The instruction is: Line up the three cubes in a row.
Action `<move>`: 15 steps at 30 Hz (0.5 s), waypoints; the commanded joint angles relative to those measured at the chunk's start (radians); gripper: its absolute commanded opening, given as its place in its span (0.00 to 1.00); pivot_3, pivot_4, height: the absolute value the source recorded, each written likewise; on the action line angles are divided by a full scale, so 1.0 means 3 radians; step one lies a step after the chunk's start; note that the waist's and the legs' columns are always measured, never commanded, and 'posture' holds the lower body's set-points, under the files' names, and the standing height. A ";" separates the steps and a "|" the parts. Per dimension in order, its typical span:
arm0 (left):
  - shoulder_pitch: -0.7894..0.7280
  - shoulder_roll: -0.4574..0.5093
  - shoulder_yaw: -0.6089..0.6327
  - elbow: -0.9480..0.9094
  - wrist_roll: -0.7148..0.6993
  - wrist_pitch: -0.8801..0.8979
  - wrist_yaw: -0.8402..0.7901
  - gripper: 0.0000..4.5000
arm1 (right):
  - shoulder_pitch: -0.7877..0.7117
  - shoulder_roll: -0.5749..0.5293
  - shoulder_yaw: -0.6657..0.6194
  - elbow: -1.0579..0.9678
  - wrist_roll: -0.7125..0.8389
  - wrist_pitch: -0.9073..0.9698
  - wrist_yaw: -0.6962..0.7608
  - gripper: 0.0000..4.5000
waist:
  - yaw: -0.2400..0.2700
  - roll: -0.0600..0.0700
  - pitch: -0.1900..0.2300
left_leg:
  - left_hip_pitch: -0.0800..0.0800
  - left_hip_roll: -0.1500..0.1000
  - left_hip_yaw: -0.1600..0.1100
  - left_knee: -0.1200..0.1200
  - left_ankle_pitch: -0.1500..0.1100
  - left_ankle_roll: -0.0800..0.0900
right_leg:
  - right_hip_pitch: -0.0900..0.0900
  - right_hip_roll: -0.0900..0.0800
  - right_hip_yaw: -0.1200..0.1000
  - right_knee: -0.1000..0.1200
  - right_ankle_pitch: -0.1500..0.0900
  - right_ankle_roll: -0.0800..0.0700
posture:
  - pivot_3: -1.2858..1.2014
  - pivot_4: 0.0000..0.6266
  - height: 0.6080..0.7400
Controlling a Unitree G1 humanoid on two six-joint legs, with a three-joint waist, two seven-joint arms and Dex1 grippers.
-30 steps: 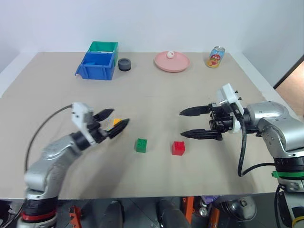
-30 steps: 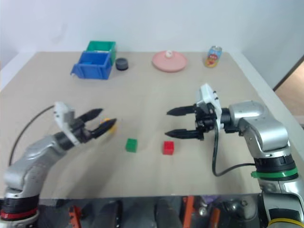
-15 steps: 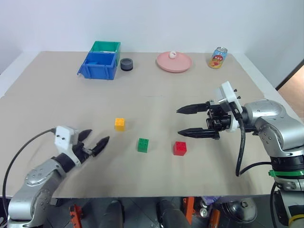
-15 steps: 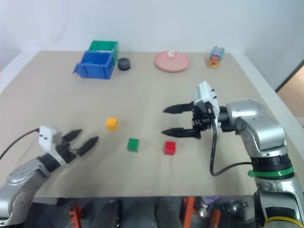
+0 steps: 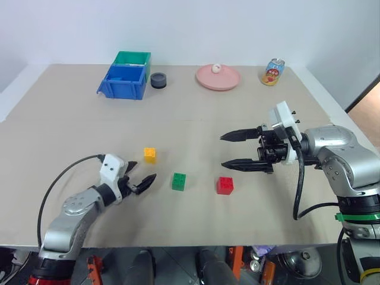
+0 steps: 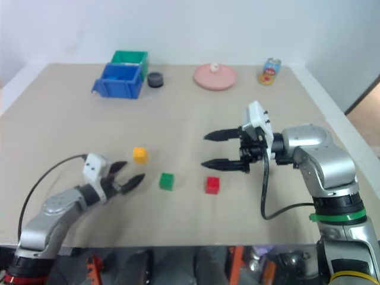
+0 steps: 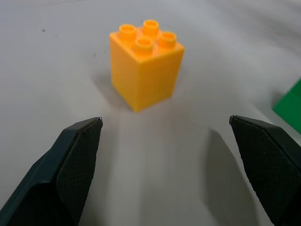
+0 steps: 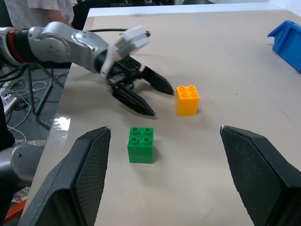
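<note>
Left tool (image 5: 140,175) low over the tabletop (image 5: 196,119), fingers spread, empty, just short of the yellow cube (image 5: 149,155). Green cube (image 5: 179,181) and red cube (image 5: 225,185) sit side by side nearer the front edge. Right tool (image 5: 233,150) gapes wide, empty, above the red cube.

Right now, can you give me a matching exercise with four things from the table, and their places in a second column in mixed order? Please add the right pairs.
Things:
1. yellow cube
2. green cube
3. red cube
4. drink can

Places:
A. far edge of the table, right of the pink plate
B. below the open right hand
C. middle of the three cubes
D. just ahead of the open left hand

Pairs: 1-D, 2-C, 3-B, 4-A
</note>
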 commanded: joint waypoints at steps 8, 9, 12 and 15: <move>-0.0413 -0.0325 -0.0188 0.0408 0.0259 0.0065 0.0285 1.00 | 0.0074 -0.0060 -0.0172 -0.0234 0.0098 0.0027 -0.0103 0.85 | 0.0003 0.0001 -0.0001 | 0.0005 -0.0001 0.0000 0.0004 0.0005 0.0005 | 0.0010 -0.0001 0.0000 0.0000 0.0006 0.0005 | 0.52 0.24 1.00; -0.0462 -0.0359 -0.0201 0.0460 0.0296 0.0092 0.0338 1.00 | 0.0077 -0.0060 -0.0174 -0.0232 0.0097 0.0022 -0.0107 0.85 | 0.0003 0.0001 -0.0001 | 0.0006 -0.0002 0.0000 0.0006 0.0007 0.0006 | 0.0012 -0.0002 0.0000 0.0000 0.0006 0.0006 | 0.52 0.24 1.00; -0.0583 -0.0450 -0.0196 0.0592 0.0373 0.0178 0.0480 1.00 | 0.0088 -0.0050 -0.0179 -0.0235 0.0092 0.0014 -0.0127 0.85 | 0.0003 0.0001 -0.0001 | 0.0011 -0.0004 0.0000 0.0008 0.0009 0.0008 | 0.0021 -0.0003 0.0000 0.0000 0.0007 0.0007 | 0.52 0.24 1.00; -0.0644 -0.0505 -0.0178 0.0649 0.0425 0.0219 0.0567 1.00 | 0.0108 -0.0044 -0.0186 -0.0254 0.0096 0.0015 -0.0153 0.85 | 0.0001 0.0001 -0.0001 | 0.0017 -0.0005 0.0000 0.0009 0.0009 0.0008 | 0.0028 -0.0005 0.0000 0.0000 0.0007 0.0006 | 0.52 0.24 1.00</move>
